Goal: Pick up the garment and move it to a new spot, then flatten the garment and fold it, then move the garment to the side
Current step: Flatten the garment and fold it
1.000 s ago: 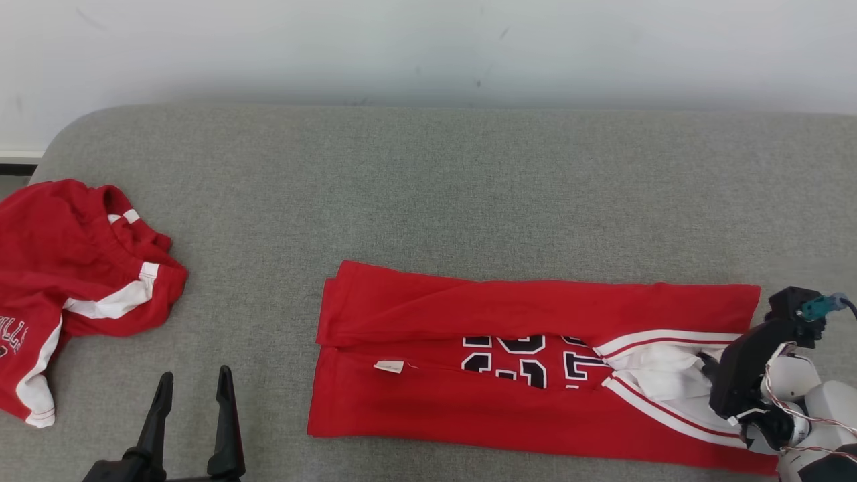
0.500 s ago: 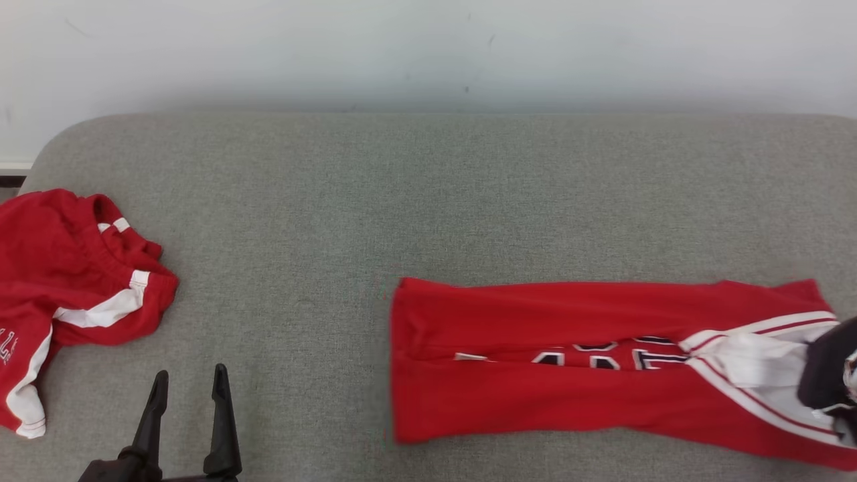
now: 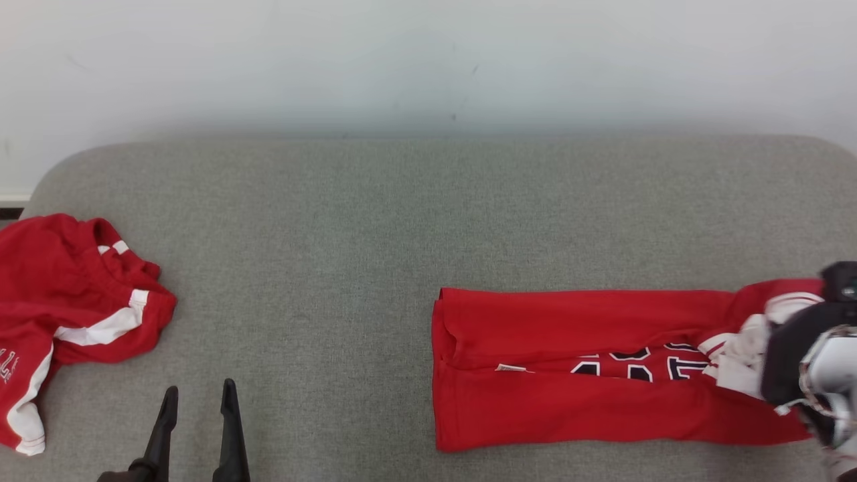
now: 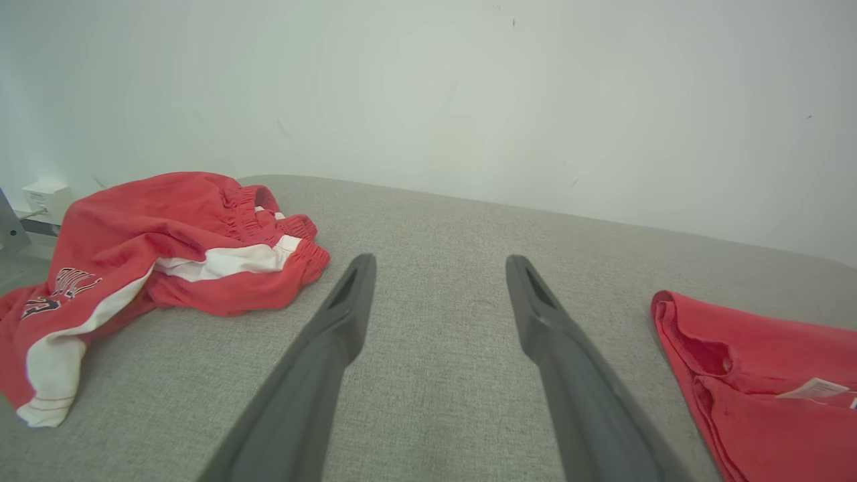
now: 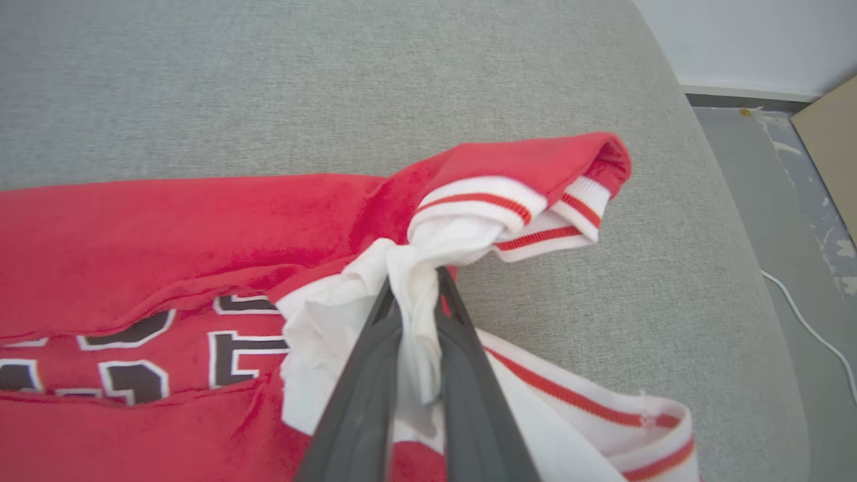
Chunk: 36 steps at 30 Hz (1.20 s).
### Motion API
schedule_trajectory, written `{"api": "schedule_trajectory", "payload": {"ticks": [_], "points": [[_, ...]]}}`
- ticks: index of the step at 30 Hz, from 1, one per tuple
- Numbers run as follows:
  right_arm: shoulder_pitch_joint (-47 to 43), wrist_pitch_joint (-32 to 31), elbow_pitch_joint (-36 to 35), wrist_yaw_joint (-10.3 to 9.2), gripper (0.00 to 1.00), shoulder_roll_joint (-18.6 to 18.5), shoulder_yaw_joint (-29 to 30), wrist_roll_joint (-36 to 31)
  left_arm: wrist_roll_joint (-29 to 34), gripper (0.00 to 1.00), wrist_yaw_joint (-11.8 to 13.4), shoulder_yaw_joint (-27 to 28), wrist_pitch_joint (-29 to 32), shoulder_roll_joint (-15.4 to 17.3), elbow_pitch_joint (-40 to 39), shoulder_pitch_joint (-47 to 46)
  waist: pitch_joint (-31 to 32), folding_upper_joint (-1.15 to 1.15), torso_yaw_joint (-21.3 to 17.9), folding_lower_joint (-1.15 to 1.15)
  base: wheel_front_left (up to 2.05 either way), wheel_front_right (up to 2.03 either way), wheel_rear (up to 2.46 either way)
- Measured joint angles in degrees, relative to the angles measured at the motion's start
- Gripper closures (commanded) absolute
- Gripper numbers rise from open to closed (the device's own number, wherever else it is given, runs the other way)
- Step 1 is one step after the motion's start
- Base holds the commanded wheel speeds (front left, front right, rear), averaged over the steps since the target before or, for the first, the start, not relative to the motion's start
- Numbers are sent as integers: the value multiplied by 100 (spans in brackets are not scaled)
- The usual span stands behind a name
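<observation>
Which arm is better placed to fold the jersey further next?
Right: the right gripper is shut on the folded jersey's white trim. The left gripper stands open over bare cushion, apart from it.

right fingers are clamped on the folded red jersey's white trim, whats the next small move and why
Probably carry the folded red jersey's held end slightly leftward over the rest, staying low: the right fingers pinch its white trim and most of it lies flat.
</observation>
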<state>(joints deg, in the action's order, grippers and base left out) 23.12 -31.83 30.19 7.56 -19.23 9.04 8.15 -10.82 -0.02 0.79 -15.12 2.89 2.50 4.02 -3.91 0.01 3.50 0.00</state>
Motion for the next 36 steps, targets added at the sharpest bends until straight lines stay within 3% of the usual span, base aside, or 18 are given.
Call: {"api": "schedule_trajectory", "payload": {"ticks": [7,11,22,36], "points": [[-544,-639,-1365,0,100,347,-1317,481,-46,0,51,-42,0,0,43,134,275,-1,-3,-1,0,0,0],[-538,-881,-1579,0,100,583,-2067,770,-88,0,57,-67,0,1,42,207,398,-1,23,-1,0,0,0],[216,-601,-244,-1,100,1441,-2432,958,-87,0,19,-261,0,0,115,207,415,-1,235,-1,0,0,0],[1160,23,1308,-1,100,1630,-3133,1441,-172,0,-108,-426,0,1,321,-16,223,-1,631,-1,0,0,0]]}}
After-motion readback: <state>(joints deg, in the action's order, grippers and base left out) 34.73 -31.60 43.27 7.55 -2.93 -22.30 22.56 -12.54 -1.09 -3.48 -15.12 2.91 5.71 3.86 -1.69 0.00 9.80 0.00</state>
